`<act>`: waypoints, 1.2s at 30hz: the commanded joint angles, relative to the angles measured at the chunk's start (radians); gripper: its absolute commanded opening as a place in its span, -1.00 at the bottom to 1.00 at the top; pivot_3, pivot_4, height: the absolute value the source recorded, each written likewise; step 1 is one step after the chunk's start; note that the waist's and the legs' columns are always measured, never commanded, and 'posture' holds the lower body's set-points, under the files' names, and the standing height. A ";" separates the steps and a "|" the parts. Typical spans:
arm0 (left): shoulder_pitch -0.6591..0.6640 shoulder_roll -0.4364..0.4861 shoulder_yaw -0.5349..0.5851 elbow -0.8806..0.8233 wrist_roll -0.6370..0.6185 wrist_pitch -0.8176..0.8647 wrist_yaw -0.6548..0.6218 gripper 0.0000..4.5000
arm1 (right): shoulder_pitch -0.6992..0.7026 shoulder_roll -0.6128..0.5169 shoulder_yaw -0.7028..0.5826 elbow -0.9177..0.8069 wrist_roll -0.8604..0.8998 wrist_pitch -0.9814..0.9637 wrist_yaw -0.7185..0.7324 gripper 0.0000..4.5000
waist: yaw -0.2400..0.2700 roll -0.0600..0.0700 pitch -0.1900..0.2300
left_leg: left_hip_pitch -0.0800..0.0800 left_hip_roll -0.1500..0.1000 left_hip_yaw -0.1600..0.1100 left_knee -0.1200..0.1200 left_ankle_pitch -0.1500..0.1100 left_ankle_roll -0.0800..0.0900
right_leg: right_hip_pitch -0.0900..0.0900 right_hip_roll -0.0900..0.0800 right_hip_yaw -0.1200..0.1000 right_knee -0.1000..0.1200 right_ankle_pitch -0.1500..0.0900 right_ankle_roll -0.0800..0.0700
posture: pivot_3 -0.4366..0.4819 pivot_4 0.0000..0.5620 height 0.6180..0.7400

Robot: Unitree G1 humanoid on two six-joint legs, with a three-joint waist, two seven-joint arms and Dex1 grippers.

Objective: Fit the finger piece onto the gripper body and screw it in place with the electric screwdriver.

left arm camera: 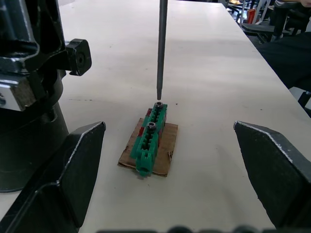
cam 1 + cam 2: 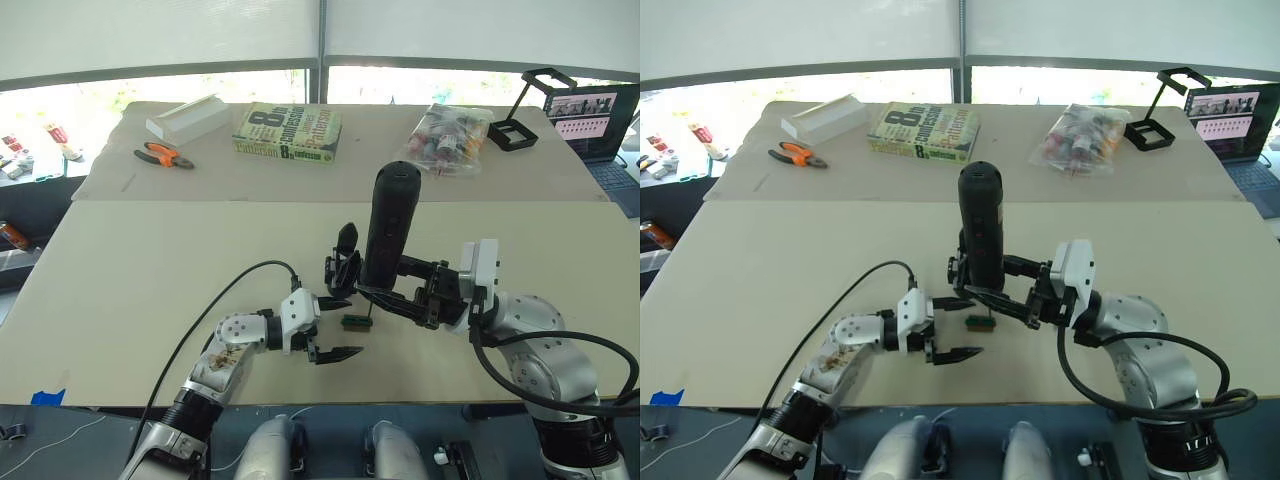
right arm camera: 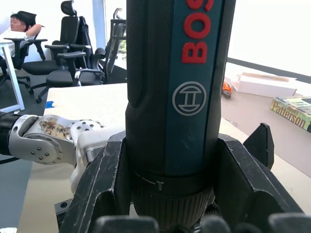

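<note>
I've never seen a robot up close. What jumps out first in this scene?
The electric screwdriver stands upright mid-table, clamped in the right gripper, its thin bit touching a screw in a small green block. The left gripper waits open beside that block, next to the gripper body.

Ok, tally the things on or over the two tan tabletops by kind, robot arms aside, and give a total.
Hand tools: 2 (electric screwdriver, orange-handled pliers)
Book: 1
White box: 1
Clear bag of small items: 1
Black stand: 1
Gripper body: 1
Green block: 1
Total: 8
</note>
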 commanded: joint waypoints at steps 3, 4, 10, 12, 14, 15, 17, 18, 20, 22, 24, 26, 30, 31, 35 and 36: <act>0.013 0.002 -0.013 0.011 0.001 0.003 -0.008 1.00 | -0.016 0.007 -0.018 -0.027 0.006 -0.045 0.001 -0.15 | 0.000 0.000 0.000 | 0.000 0.000 0.000 0.000 0.000 0.000 | 0.000 0.000 0.000 0.000 0.000 0.000 | -0.05 -0.47 1.00; 0.013 0.002 -0.013 0.011 0.001 0.003 -0.008 1.00 | -0.016 0.007 -0.018 -0.026 0.006 -0.044 0.001 -0.15 | 0.000 0.000 0.000 | 0.000 0.000 0.000 0.000 0.000 0.000 | 0.000 0.000 0.000 0.000 0.000 0.000 | -0.05 -0.47 1.00; 0.012 0.000 -0.014 0.008 0.000 0.006 -0.008 1.00 | -0.014 0.004 -0.020 -0.026 0.004 -0.042 0.000 -0.15 | 0.000 0.000 0.000 | 0.000 0.000 0.000 0.000 0.000 0.000 | 0.000 0.000 0.000 0.000 0.000 0.000 | -0.05 -0.47 1.00; 0.012 -0.001 -0.014 0.006 -0.001 0.008 -0.007 1.00 | -0.012 0.003 -0.019 -0.027 0.004 -0.042 0.001 -0.15 | 0.000 0.000 0.000 | 0.000 0.000 0.000 0.000 0.000 0.000 | 0.000 0.000 0.000 0.000 0.000 0.000 | -0.05 -0.47 1.00; 0.011 -0.001 -0.014 0.004 -0.001 0.010 -0.007 1.00 | -0.011 0.003 -0.018 -0.027 0.002 -0.042 0.001 -0.15 | 0.000 0.000 0.000 | 0.000 0.000 0.000 0.000 0.000 0.000 | 0.000 0.000 0.000 0.000 0.000 0.000 | -0.05 -0.47 1.00; 0.011 -0.001 -0.015 0.001 -0.002 0.012 -0.006 1.00 | -0.010 0.003 -0.017 -0.026 0.001 -0.043 0.002 -0.15 | 0.000 0.000 0.000 | 0.000 0.000 0.000 0.000 0.000 0.000 | 0.000 0.000 0.000 0.000 0.000 0.000 | -0.05 -0.47 1.00; 0.011 -0.001 -0.015 -0.005 -0.002 0.017 -0.005 1.00 | -0.009 0.004 -0.014 -0.024 -0.003 -0.044 0.001 -0.15 | 0.000 0.000 0.000 | 0.000 0.000 0.000 0.000 0.000 0.000 | 0.000 0.000 0.000 0.000 0.000 0.000 | -0.05 -0.47 1.00; 0.011 -0.001 -0.015 -0.007 -0.003 0.018 -0.004 1.00 | -0.009 0.005 -0.013 -0.023 -0.005 -0.045 0.001 -0.15 | 0.000 0.000 0.000 | 0.000 0.000 0.000 0.000 0.000 0.000 | 0.000 0.000 0.000 0.000 0.000 0.000 | -0.05 -0.47 1.00; 0.012 -0.001 -0.015 -0.010 -0.003 0.020 -0.004 1.00 | -0.008 0.007 -0.011 -0.021 -0.010 -0.045 0.003 -0.15 | 0.000 0.000 0.000 | 0.000 0.000 0.000 0.000 0.000 0.000 | 0.000 0.000 0.000 0.000 0.000 0.000 | -0.05 -0.47 1.00; 0.012 0.000 -0.015 -0.012 -0.003 0.022 -0.003 1.00 | -0.005 0.009 -0.010 -0.019 -0.013 -0.047 0.005 -0.15 | 0.000 0.000 0.000 | 0.000 0.000 0.000 0.000 0.000 0.000 | 0.000 0.000 0.000 0.000 0.000 0.000 | -0.05 -0.47 1.00; 0.012 0.000 -0.015 -0.015 -0.003 0.024 -0.002 1.00 | -0.002 0.009 -0.009 -0.020 -0.014 -0.047 0.006 -0.15 | 0.000 0.000 0.000 | 0.000 0.000 0.000 0.000 0.000 0.000 | 0.000 0.000 0.000 0.000 0.000 0.000 | -0.05 -0.47 1.00; 0.012 0.000 -0.014 -0.017 -0.003 0.027 -0.001 1.00 | 0.000 0.009 -0.008 -0.021 -0.014 -0.047 0.008 -0.15 | 0.000 0.000 0.000 | 0.000 0.000 0.000 0.000 0.000 0.000 | 0.000 0.000 0.000 0.000 0.000 0.000 | -0.05 -0.47 1.00; 0.011 0.000 -0.014 -0.018 -0.003 0.030 -0.001 1.00 | 0.000 0.009 -0.008 -0.022 -0.014 -0.047 0.008 -0.15 | 0.000 0.000 0.000 | 0.000 0.000 0.000 0.000 0.000 0.000 | 0.000 0.000 0.000 0.000 0.000 0.000 | -0.05 -0.47 1.00; 0.010 -0.001 -0.014 -0.018 -0.004 0.031 -0.002 1.00 | 0.001 0.009 -0.008 -0.022 -0.014 -0.047 0.008 -0.15 | 0.000 0.000 0.000 | 0.000 0.000 0.000 0.000 0.000 0.000 | 0.000 0.000 0.000 0.000 0.000 0.000 | -0.05 -0.47 1.00; 0.009 -0.001 -0.014 -0.018 -0.004 0.032 -0.001 1.00 | 0.003 0.008 -0.005 -0.027 -0.013 -0.047 0.010 -0.15 | 0.000 0.000 0.000 | 0.000 0.000 0.000 0.000 0.000 0.000 | 0.000 0.000 0.000 0.000 0.000 0.000 | -0.05 -0.47 1.00; 0.009 -0.002 -0.014 -0.019 -0.004 0.032 -0.001 1.00 | 0.005 0.008 -0.005 -0.029 -0.013 -0.047 0.011 -0.15 | 0.000 0.000 0.000 | 0.000 0.000 0.000 0.000 0.000 0.000 | 0.000 0.000 0.000 0.000 0.000 0.000 | -0.05 -0.47 1.00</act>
